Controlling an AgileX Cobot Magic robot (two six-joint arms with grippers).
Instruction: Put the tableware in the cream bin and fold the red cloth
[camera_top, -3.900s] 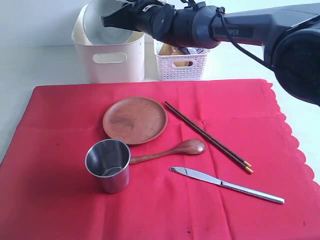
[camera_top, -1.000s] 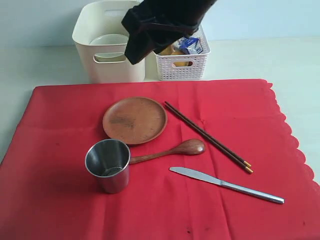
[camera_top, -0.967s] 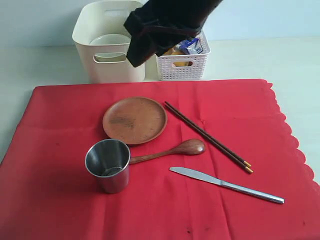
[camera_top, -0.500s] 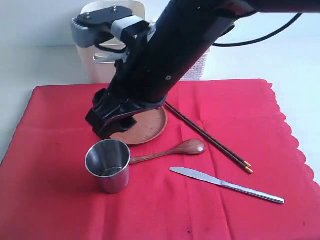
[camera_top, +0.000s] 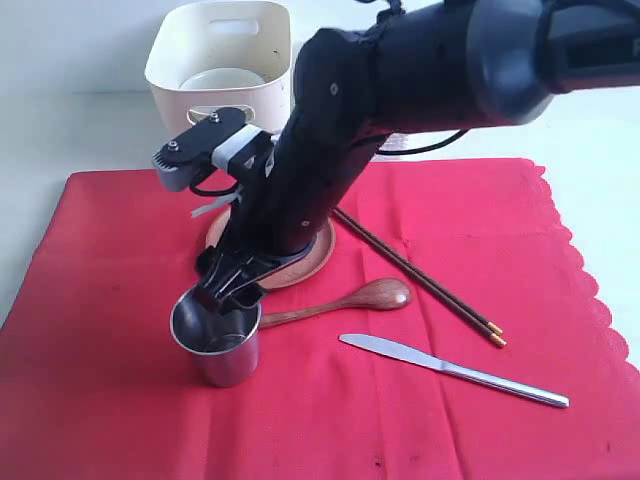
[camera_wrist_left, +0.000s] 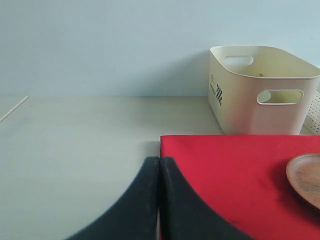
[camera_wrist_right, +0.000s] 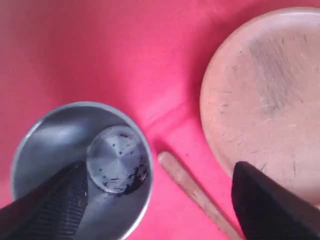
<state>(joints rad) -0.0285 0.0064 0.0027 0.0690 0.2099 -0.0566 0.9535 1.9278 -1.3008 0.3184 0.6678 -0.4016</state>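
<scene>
Since the steel cup (camera_top: 225, 365) stands upright on the red cloth (camera_top: 500, 230), we hold our right fingers (camera_wrist_right: 50, 205) spread wide at its rim, one over the mouth, the other outside above the plate's edge. That looks set to pinch the wall, but nothing is gripped yet. Our left fingers (camera_wrist_left: 140, 205) are pressed together and empty above the table (camera_wrist_left: 75, 130), clear of the work. The bowl (camera_top: 215, 78) lies in the cream bin (camera_top: 160, 70). Plate (camera_wrist_right: 265, 90), chopsticks (camera_top: 430, 285) and knife (camera_top: 450, 370) wait on the cloth.
</scene>
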